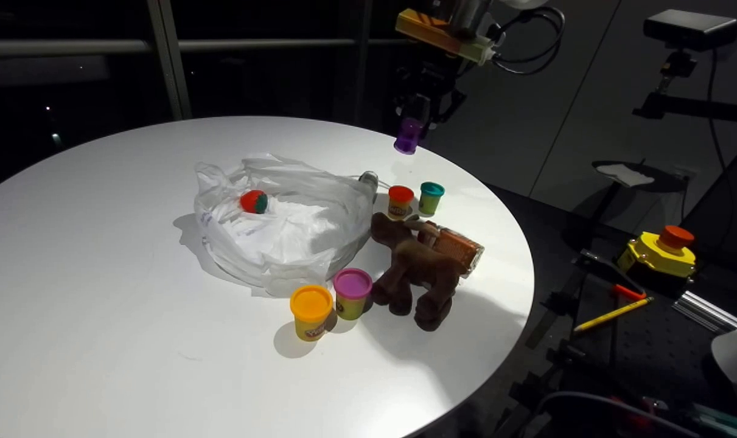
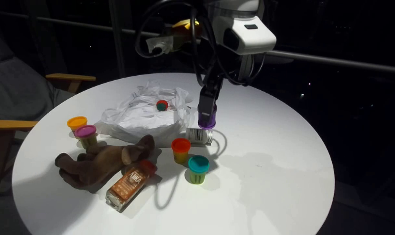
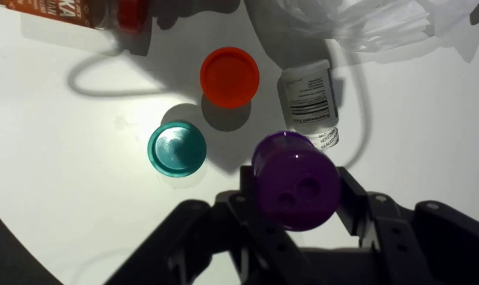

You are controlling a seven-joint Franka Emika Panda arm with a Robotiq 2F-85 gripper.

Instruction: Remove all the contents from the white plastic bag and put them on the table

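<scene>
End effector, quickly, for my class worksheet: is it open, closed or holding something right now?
End effector: closed, holding a purple container above the table.

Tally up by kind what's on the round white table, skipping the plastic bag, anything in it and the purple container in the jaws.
Tubs: 4 (orange-lidded tub, purple-lidded tub, red-lidded tub, teal-lidded tub)
Bottles: 2 (Ajika bottle, supplement bottle)
Brown plush animal: 1
Total: 7
</scene>
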